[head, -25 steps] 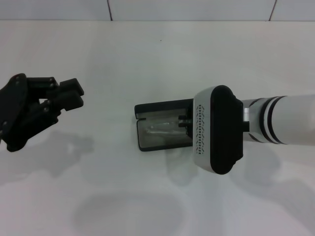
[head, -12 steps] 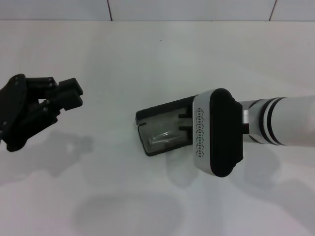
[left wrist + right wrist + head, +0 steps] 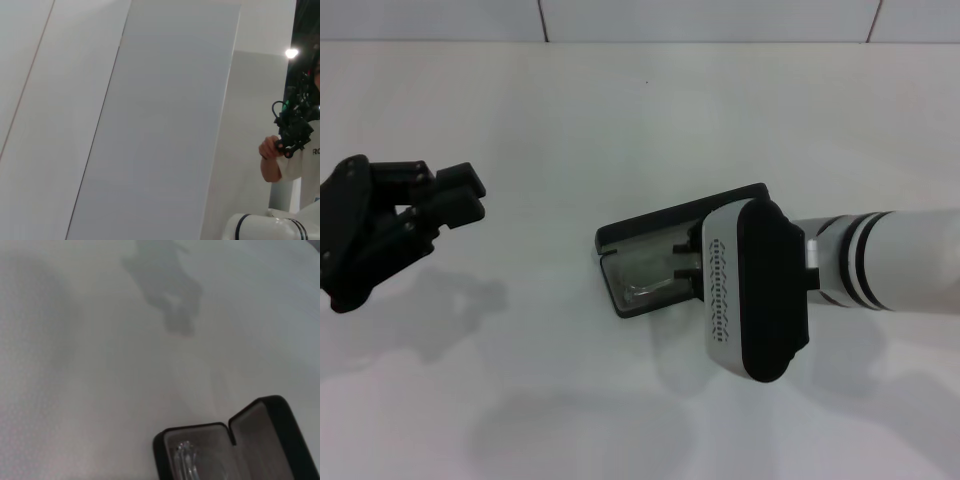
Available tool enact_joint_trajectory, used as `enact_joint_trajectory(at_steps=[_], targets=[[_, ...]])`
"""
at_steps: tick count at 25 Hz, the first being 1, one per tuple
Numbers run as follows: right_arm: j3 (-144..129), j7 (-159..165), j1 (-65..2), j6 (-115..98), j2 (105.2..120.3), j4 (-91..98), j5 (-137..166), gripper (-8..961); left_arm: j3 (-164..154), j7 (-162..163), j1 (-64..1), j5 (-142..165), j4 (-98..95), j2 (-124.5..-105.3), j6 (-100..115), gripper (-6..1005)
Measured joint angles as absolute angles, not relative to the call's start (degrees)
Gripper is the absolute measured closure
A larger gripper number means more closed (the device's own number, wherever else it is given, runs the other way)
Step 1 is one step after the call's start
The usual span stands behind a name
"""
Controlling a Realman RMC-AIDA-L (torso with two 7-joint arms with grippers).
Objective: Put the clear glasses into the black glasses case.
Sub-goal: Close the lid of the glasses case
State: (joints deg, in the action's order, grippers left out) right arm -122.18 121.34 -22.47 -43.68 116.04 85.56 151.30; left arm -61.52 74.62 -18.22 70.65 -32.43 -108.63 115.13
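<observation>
Step in hand: placing/release. The clear glasses [image 3: 650, 272] lie inside the open black glasses case [image 3: 660, 262] on the white surface [image 3: 620, 120], lid [image 3: 272, 440] raised; the right claw [image 3: 690, 262] sits at the case's right end, fingers reaching into the tray, but whether they grip or are spread can't be told. Left claw [image 3: 455, 195] hangs idle well to the left, fingers close together, holding nothing. Next, prob.: free the glasses, pull the right claw out w/o dragging the case, then shut the lid.
</observation>
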Motion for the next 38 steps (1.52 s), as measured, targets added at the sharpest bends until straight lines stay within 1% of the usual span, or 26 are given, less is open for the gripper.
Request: enact_joint_trajectory(at_steps=[5,14,21,26,31,35,38], targets=[[-122.74,121.29,-21.27,-43.69,115.97,87.22,151.35,757,-60.23,74.62,-18.09,71.1,-32.34,-109.03,115.23,844],[-121.88,121.21,-17.41,-43.51,115.8,93.27,150.11,757,-60.17,74.62,-18.09,71.16,-32.34,-109.03,115.21,844],[-117.87,120.81,-14.34,-43.37,115.5,98.95,143.15,756,-59.76,74.62,-18.24,71.22,-32.34,-108.66,115.0,844],[-114.29,119.37,-11.84,-43.64,115.36,101.78,136.52,757,-57.49,74.72,-18.9,71.93,-32.34,-108.94,114.82,844],[-103.87,115.24,-9.37,-48.16,115.2,104.67,117.2,758,-57.22,74.67,-20.32,73.59,-32.32,-109.26,113.76,845],[-89.61,105.86,-7.96,-55.19,114.97,101.06,94.27,758,-57.2,74.88,-21.95,75.12,-32.26,-110.42,111.28,845],[-79.44,101.9,-7.87,-62.83,114.98,95.69,81.68,759,-57.22,74.97,-24.39,76.85,-32.15,-111.16,107.35,845]])
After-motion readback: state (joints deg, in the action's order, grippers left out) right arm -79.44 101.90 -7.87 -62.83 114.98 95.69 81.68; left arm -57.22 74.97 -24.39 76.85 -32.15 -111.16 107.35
